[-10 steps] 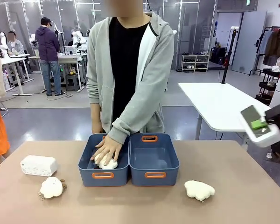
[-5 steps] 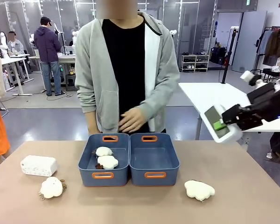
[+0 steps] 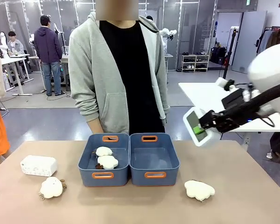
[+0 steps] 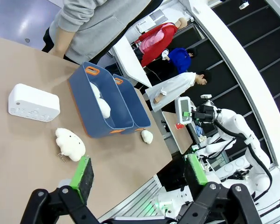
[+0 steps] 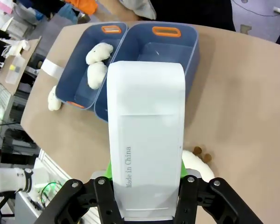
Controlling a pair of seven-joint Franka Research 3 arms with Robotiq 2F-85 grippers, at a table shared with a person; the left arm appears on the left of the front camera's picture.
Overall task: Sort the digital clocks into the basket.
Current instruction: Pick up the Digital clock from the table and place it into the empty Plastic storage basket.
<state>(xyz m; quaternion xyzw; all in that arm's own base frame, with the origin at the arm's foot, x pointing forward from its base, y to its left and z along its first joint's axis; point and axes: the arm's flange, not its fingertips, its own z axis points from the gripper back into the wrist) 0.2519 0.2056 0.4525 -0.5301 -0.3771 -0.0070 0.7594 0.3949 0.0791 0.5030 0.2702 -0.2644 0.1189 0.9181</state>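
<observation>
A person in a grey hoodie stands against the far edge of the tabletop, right behind two blue baskets that sit side by side, touching, at the middle of that edge. The left-hand basket has two cream plush toys lying in it. The right-hand basket next to it has orange-rimmed handle slots at both ends. A third plush toy lies toward the front-left corner, and a fourth plush toy lies just off the right-hand basket's near right corner.

The first digital clock rests on its long side near the left edge, between that edge and the left-hand basket and just behind the third plush toy. It is a white block with rounded corners.

The second digital clock is up in the air over the right half of the tabletop, higher than the basket rims and to the right of the right-hand basket. The right gripper has its fingers clamped on it, and a green pad shows against its greyish screen. The right wrist view shows its plain white back, printed "Made in China", hanging over the right-hand basket's near end.

The left gripper has its green pads spread wide with nothing between them. It sits by an edge of the tabletop, well apart from the baskets.
</observation>
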